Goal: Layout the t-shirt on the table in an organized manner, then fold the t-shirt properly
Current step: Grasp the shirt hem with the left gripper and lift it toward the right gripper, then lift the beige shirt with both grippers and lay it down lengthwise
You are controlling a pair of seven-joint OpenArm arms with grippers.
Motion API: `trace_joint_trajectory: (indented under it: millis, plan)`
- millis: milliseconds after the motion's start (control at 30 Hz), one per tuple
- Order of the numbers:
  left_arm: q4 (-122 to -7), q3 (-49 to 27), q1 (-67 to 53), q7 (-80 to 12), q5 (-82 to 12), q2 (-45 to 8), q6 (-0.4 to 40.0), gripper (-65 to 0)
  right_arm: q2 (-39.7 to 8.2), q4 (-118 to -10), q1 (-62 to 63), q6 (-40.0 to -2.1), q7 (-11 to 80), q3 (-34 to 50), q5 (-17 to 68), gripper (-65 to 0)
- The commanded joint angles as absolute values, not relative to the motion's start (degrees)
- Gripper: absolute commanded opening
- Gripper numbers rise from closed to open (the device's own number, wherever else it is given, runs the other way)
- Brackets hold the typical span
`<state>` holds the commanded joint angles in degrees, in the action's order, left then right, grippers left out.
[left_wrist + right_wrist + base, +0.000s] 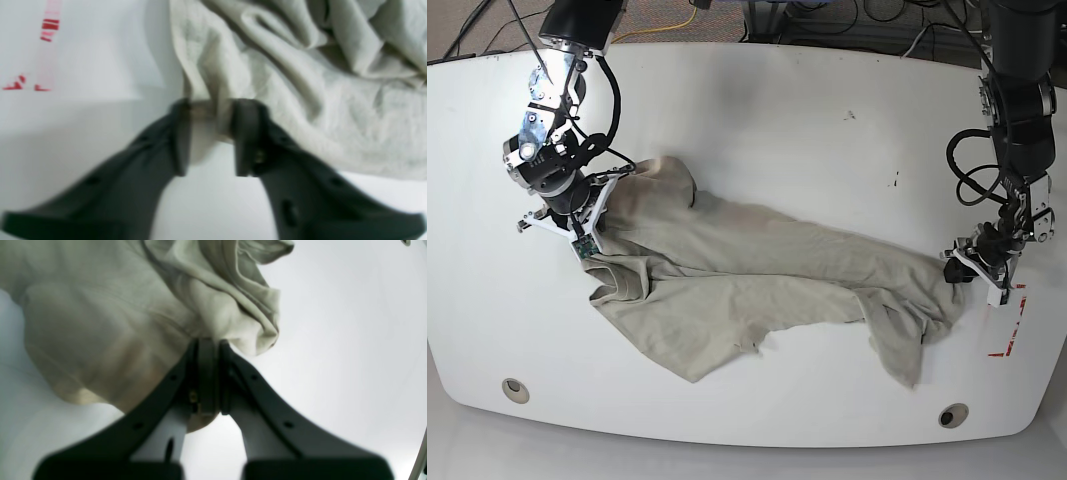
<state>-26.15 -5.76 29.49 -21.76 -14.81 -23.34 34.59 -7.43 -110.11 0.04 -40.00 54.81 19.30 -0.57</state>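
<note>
The beige t-shirt (757, 270) lies crumpled and stretched diagonally across the white table (777, 120), from upper left to lower right. In the base view my right gripper (587, 240) is at the shirt's left end. Its wrist view shows the right gripper (209, 341) shut on a bunched fold of the t-shirt (100, 323). My left gripper (964, 266) is at the shirt's right end. In the left wrist view, the left gripper (211, 111) has a pinch of the t-shirt (300, 83) edge between its fingers.
Red tape marks (1009, 330) sit on the table just right of my left gripper, and the red tape (50, 28) shows in the left wrist view too. Two grommet holes (515, 388) (953, 414) lie near the front edge. Cables run behind the table's far edge.
</note>
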Motion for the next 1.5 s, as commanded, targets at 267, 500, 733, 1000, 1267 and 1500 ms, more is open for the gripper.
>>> trace_joint_trajectory:
  millis: [267,500,733,1000,1267,1500]
  plan:
    - [-26.42,-6.02,29.49,-21.85,-15.08,-23.34,34.86,-64.4,-7.43,-114.24,-1.19,-40.0,55.08,19.3,-0.57,-64.5]
    - [-37.41,-9.89,24.31,-25.71,-15.25,-23.52,35.03,-64.4,-7.43,-116.09,-1.1,-40.0,59.3,19.47,-0.57,-64.7]
    - [-65.71,-17.1,15.78,-37.85,-15.25,-23.43,35.03,-64.4,-7.43,-116.09,-1.01,-40.0,59.56,23.25,-0.57,-64.7]
    - [-84.35,-17.19,15.34,-46.02,-15.25,-23.52,35.12,-64.3,-8.75,-116.09,2.95,-40.0,59.56,23.69,-0.84,-64.7]
    - [-99.38,-17.27,23.78,-55.87,-15.25,-23.52,35.12,-64.3,-11.82,-115.74,14.11,-40.0,60.62,23.34,-0.84,-64.5]
    - [-102.02,-17.27,36.44,-60.35,-14.9,-23.34,35.12,-64.2,-14.02,-112.13,28.0,-40.0,64.48,22.64,-0.57,-64.4]
